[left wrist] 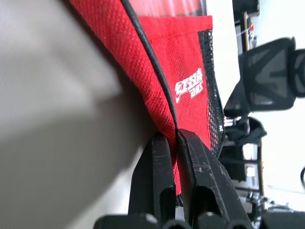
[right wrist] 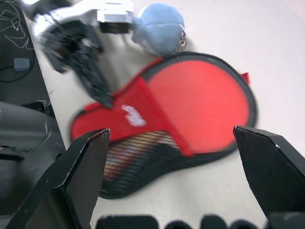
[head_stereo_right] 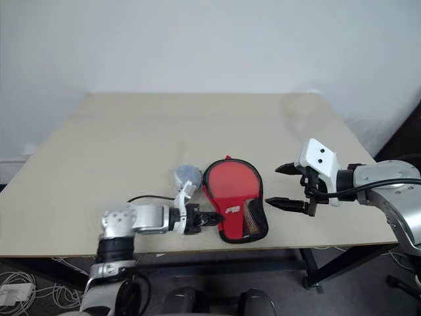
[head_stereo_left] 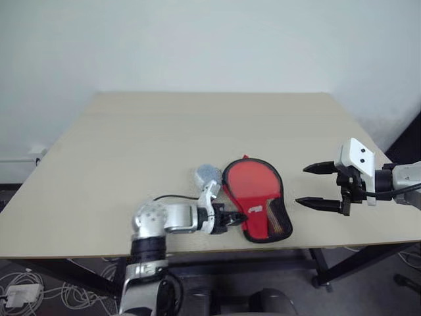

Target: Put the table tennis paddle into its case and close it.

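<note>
The case (head_stereo_left: 245,227) lies flat near the table's front edge, black-trimmed with a white printed label. The table tennis paddle is inside it: its red face (head_stereo_left: 253,184) shows through the clear side and its striped handle (right wrist: 138,148) through the mesh. My left gripper (head_stereo_left: 235,217) reaches in from the left and is shut on the case's near edge (left wrist: 164,107) beside the label. My right gripper (head_stereo_left: 301,185) hangs open above the table just right of the case, with nothing between its fingers. Whether the zip is shut I cannot tell.
A small pale grey round lump (head_stereo_left: 207,176) rests against the case's left side, just behind my left gripper. The beige table (head_stereo_left: 164,131) stretches away behind. Its front edge runs close under the case. A black office chair (left wrist: 267,76) stands beyond that edge.
</note>
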